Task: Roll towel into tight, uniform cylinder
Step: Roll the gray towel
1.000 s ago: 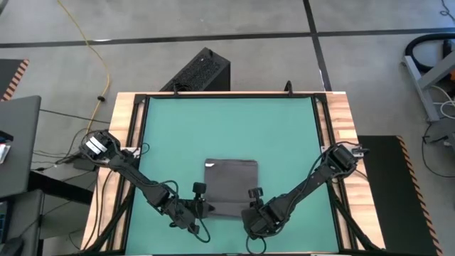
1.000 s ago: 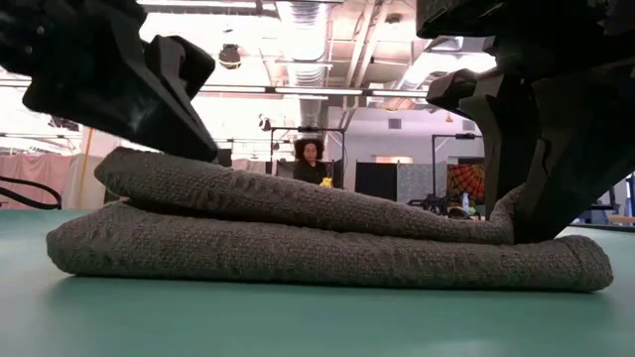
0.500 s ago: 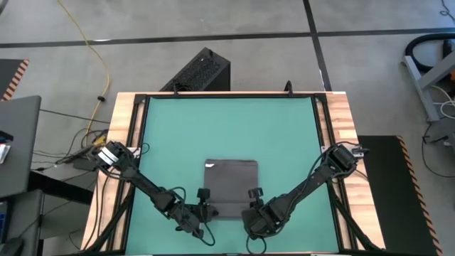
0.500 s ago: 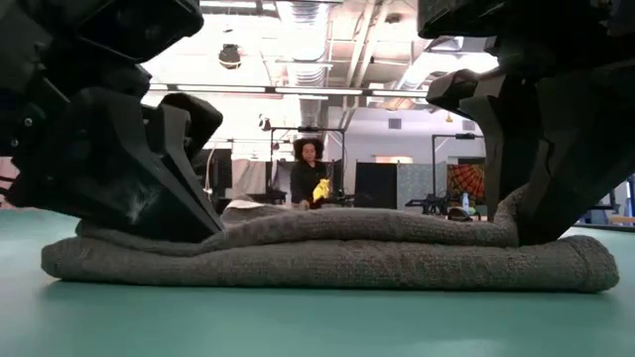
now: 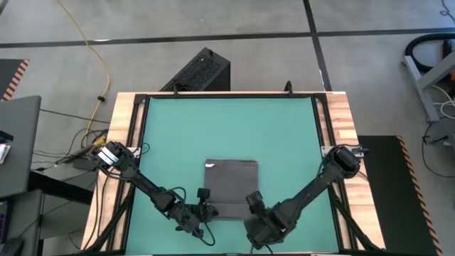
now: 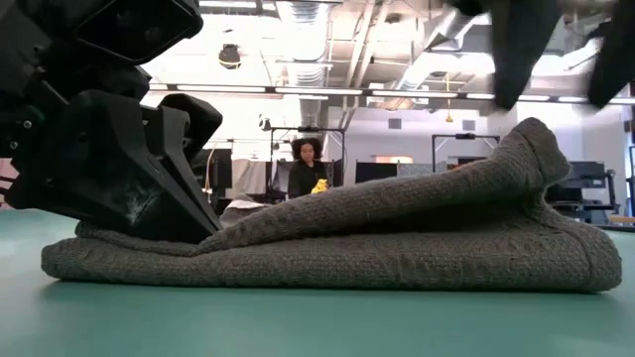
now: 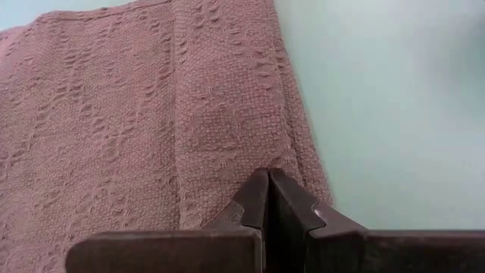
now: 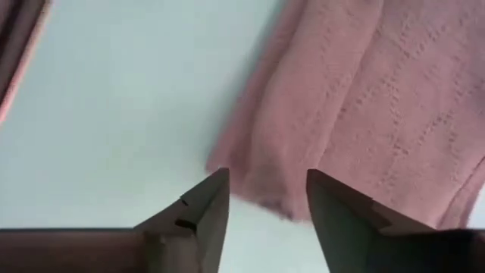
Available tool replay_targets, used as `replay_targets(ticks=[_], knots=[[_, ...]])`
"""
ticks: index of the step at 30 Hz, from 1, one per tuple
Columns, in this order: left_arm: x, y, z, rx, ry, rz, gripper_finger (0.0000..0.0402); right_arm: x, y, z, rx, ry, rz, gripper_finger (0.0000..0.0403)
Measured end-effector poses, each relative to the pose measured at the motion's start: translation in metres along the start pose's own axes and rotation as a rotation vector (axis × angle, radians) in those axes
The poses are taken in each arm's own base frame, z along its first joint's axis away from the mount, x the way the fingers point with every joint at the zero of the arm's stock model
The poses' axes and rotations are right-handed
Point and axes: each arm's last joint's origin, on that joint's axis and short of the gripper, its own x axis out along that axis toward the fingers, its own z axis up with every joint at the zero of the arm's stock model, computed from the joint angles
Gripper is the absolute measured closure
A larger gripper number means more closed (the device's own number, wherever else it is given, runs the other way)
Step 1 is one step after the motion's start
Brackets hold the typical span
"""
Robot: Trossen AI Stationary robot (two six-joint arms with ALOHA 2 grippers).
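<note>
The towel point(image 5: 231, 188) lies flat on the teal mat point(image 5: 227, 128), toward the mat's near edge, white tag point(image 5: 209, 164) at its far-left corner. At the towel's near-left corner, the left gripper point(image 7: 267, 189) has its fingers pressed together on the hem, seemingly pinning the edge. At the near-right corner, the right gripper point(image 8: 267, 199) hangs just above, fingers spread, holding nothing. In the low view that corner stands up in a loose hump point(image 6: 526, 159). It looks a soft, light, limp weave that sags wherever it is not held, so both near corners are the likely places to pinch.
</note>
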Motion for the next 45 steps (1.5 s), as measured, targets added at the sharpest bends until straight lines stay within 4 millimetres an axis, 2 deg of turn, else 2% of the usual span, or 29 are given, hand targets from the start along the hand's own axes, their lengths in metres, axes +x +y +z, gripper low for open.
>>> replay_targets(ticks=[4,7,9,12,14,18,20,25,30,40,45], knots=[[0.0,0.0,0.0,0.006,0.005,0.001,0.04,-0.009,0.021,-0.004,-0.151,-0.006,-0.031,0.0173],[0.0,0.0,-0.001,0.006,0.012,0.005,0.04,-0.013,0.031,-0.009,-0.24,-0.02,-0.187,0.0175],[0.0,0.001,-0.001,0.002,0.012,0.007,0.04,-0.015,0.033,-0.011,-0.261,-0.026,-0.301,0.019],[0.0,0.001,-0.001,0.002,0.012,0.008,0.04,-0.018,0.034,-0.01,-0.263,-0.067,-0.442,0.0232],[0.0,0.001,-0.001,-0.002,0.012,0.008,0.04,-0.015,0.035,-0.008,-0.25,-0.096,-0.472,0.0271],[0.0,0.001,-0.001,-0.009,0.011,0.01,0.04,0.004,0.04,-0.016,-0.24,-0.104,-0.495,0.036],[0.0,0.001,-0.001,-0.009,0.011,0.013,0.04,0.017,0.042,-0.02,-0.232,-0.126,-0.526,0.0388],[0.0,0.001,-0.001,-0.009,0.01,0.019,0.04,0.043,0.043,-0.028,-0.229,-0.181,-0.614,0.0382],[0.0,0.001,-0.001,-0.009,0.012,0.011,0.04,0.066,0.04,-0.037,-0.207,-0.205,-0.57,0.0395],[0.002,0.004,-0.001,-0.017,0.023,0.009,0.04,0.088,0.054,-0.059,-0.178,-0.281,-0.475,0.0393],[0.002,0.005,-0.001,-0.012,0.025,0.008,0.04,0.09,0.056,-0.061,-0.16,-0.3,-0.418,0.0393]])
